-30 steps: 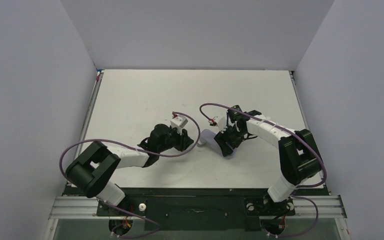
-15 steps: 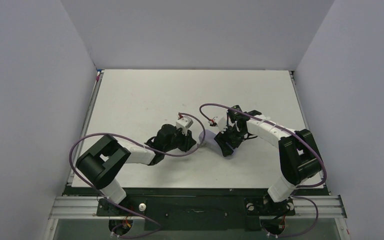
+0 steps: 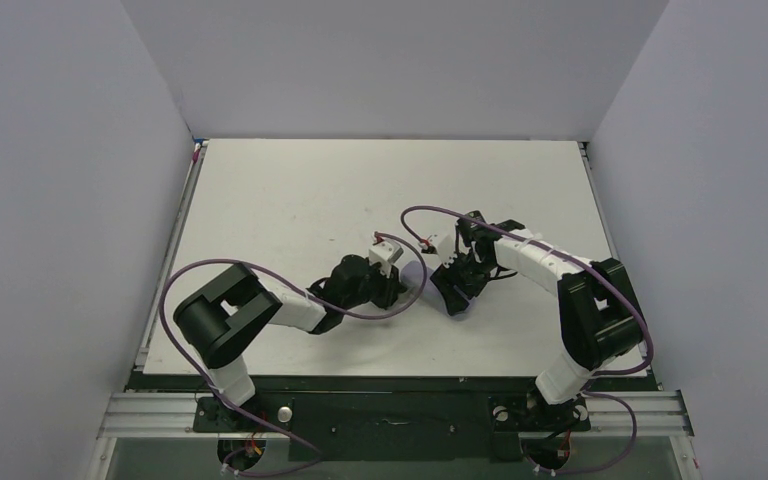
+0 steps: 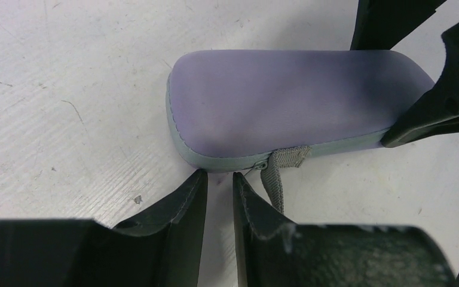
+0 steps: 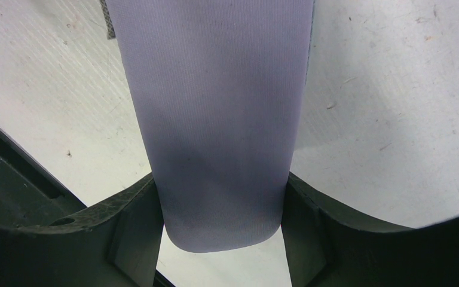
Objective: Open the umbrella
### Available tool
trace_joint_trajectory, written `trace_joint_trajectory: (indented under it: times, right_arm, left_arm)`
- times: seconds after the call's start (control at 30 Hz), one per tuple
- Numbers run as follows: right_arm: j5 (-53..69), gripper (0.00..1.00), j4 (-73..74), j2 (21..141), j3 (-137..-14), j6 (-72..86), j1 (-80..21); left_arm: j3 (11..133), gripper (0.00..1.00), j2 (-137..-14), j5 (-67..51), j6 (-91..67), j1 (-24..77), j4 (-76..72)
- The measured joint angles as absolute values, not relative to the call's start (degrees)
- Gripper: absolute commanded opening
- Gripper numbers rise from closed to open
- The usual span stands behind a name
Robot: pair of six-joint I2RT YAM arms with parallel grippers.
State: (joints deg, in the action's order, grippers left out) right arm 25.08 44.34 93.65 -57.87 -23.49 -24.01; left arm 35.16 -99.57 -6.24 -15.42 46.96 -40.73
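The lavender case lies flat on the white table, zipped, with a grey edge band and a grey zipper pull strap. The umbrella itself is out of view. My right gripper is shut on one end of the case, a finger on each long side. My left gripper is at the case's other end, jaws a narrow gap apart, with only table between them. Its tips touch or nearly touch the grey band, and the strap lies just right of them. From above, the case shows between the left gripper and the right gripper.
The right gripper's black fingers show at the right edge of the left wrist view. The white table has grey walls on three sides. Purple cables loop over both arms.
My left arm has swung right and forward until its gripper reached the case's near end. The right arm and the case have not moved.
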Motion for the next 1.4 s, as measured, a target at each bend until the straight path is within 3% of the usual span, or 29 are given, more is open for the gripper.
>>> trace_joint_trajectory:
  times: [0.37, 0.53, 0.8, 0.97, 1.4]
  right_arm:
    - [25.8, 0.18, 45.3, 93.6, -57.9, -23.4, -23.2]
    - [25.8, 0.17, 45.3, 93.6, -57.9, -23.4, -23.2]
    - [25.7, 0.15, 45.3, 93.7, -57.9, -21.9, -22.8]
    - [25.5, 0.12, 45.3, 93.9, -58.1, -21.1, -22.8]
    - [25.6, 0.07, 45.5, 94.3, -58.4, -20.3, -22.4]
  left_arm:
    - [35.7, 0.32, -100.3, -5.8, -16.0, 49.4, -41.0]
    - [35.7, 0.32, -100.3, -4.8, -16.4, 50.4, -41.0]
    - [38.3, 0.17, -101.8, -1.0, -18.4, 51.4, -39.4]
    - [39.4, 0.00, -102.3, 0.3, -20.2, 51.4, -37.8]
    - [40.0, 0.00, -102.0, 1.9, -22.3, 50.3, -35.9]
